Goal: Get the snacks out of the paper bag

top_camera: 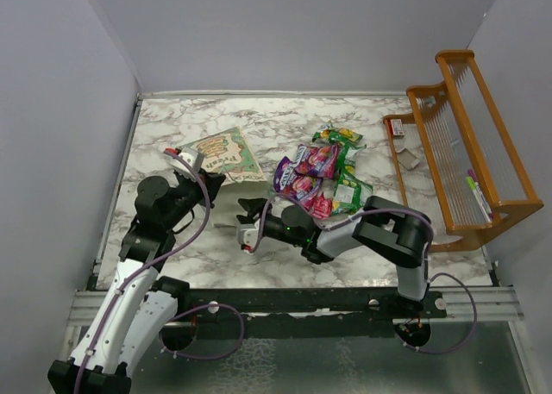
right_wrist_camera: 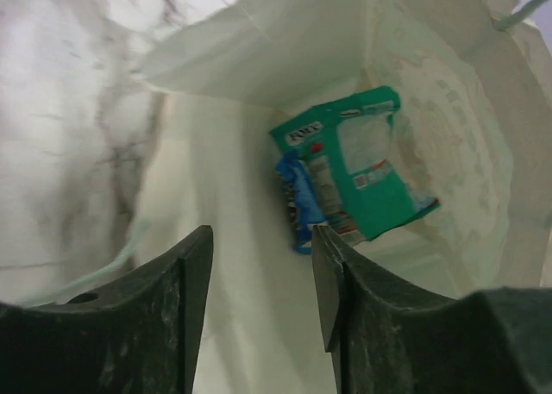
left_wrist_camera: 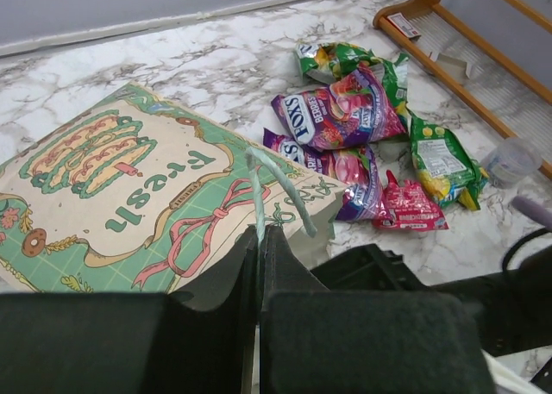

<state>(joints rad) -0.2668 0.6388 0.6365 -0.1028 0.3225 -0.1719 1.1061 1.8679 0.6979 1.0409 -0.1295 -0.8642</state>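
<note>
Pinching paper bag (left_wrist_camera: 129, 196) rim in shut left gripper (left_wrist_camera: 260, 247) jaws. Holding right gripper (right_wrist_camera: 259, 239) jaws apart, empty, at bag mouth. Spotting teal packet (right_wrist_camera: 362, 165) inside, half-hiding blue packet (right_wrist_camera: 297, 200); other snacks (top_camera: 315, 165) piled on worktop (top_camera: 172, 118).

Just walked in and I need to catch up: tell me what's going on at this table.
The left gripper is shut on the mouth edge of the paper bag, which lies on its side on the table. The right gripper is open and points into the bag, where a teal-green packet and a blue packet lie. Several other snacks sit piled on the table beside the bag.
</note>
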